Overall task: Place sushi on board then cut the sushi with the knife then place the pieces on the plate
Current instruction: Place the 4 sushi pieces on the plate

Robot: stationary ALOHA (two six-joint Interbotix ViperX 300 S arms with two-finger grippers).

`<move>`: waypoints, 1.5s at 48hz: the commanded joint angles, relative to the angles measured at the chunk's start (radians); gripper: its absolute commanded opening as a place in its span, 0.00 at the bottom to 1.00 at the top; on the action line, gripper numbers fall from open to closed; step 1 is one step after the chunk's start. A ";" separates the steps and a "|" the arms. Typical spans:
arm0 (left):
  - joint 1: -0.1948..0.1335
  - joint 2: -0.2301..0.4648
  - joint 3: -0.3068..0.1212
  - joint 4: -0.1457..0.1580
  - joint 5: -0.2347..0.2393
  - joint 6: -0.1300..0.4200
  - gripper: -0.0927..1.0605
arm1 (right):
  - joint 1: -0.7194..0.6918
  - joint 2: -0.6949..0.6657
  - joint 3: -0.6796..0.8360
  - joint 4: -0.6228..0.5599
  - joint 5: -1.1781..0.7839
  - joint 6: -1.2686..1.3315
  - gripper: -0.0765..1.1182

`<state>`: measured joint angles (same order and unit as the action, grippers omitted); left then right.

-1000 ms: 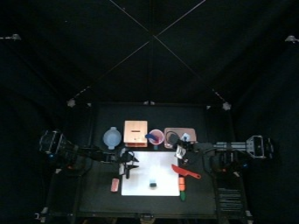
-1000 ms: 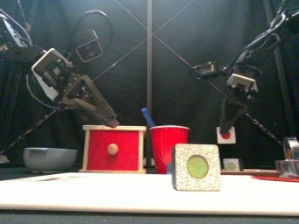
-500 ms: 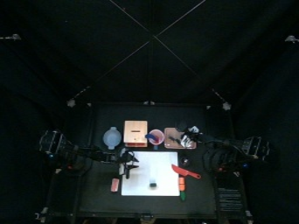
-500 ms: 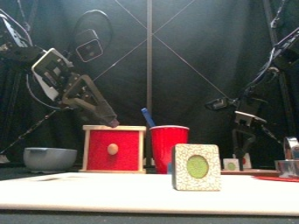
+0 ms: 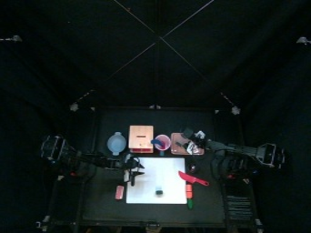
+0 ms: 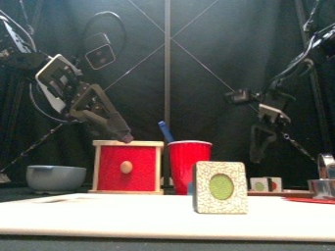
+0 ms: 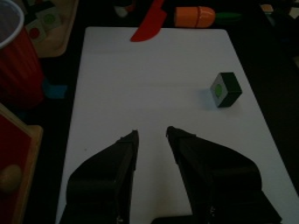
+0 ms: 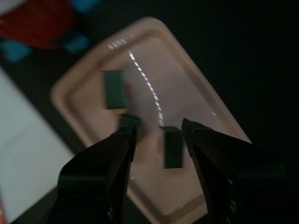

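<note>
Right tool [image 8: 160, 124] over pink tray [image 8: 181, 74] middle.

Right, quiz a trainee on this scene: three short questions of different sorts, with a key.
1. True or false: the right end effector hangs over the tray.
2. Sushi on the board: A one piece, B three, C none.
3. Fill in: the knife lying at the board's edge is ___.
Key: 1 true; 2 A; 3 red.
</note>
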<state>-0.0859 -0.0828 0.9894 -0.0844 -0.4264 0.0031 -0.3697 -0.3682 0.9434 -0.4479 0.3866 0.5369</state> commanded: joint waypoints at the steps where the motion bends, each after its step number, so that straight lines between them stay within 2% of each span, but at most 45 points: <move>1: 0.003 -0.003 -0.023 -0.002 -0.003 -0.002 0.72 | 0.130 -0.040 -0.055 0.002 -0.002 0.006 0.75; 7: 0.003 -0.003 -0.021 -0.002 -0.005 -0.002 0.72 | 0.318 -0.017 -0.112 -0.005 -0.008 0.008 0.75; 15: 0.003 -0.003 -0.021 -0.002 -0.005 -0.002 0.72 | 0.508 0.078 -0.179 0.017 -0.049 0.012 0.75; 27: 0.003 -0.003 -0.023 -0.002 -0.005 -0.003 0.72 | 0.660 0.267 -0.318 0.074 -0.058 0.009 0.75; 45: 0.003 -0.003 -0.023 -0.002 -0.005 -0.003 0.72 | 0.729 0.460 -0.509 0.078 0.048 0.008 0.75; 72: 0.002 -0.003 -0.020 -0.002 -0.005 -0.003 0.72 | 0.723 0.592 -0.572 0.127 0.052 0.008 0.74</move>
<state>-0.0859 -0.0828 0.9879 -0.0844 -0.4280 0.0000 0.3559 0.2439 0.3988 -0.3252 0.4418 0.5446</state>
